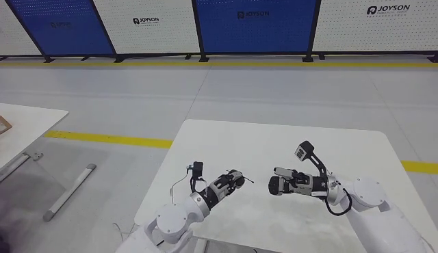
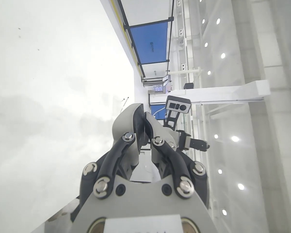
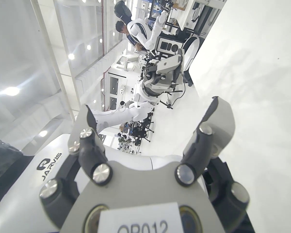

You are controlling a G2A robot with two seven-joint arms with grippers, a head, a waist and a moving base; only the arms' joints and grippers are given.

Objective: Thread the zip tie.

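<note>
I am clamping the zip tie in my left claw. My right claw is hanging apart, empty. Threading, I judge, is not yet starting.

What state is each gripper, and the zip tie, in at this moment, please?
Left gripper: shut on the zip tie.
Right gripper: open, nothing between its fingers, facing the left gripper.
Zip tie: pinched in the left gripper, one end poking out toward the right gripper.
</note>
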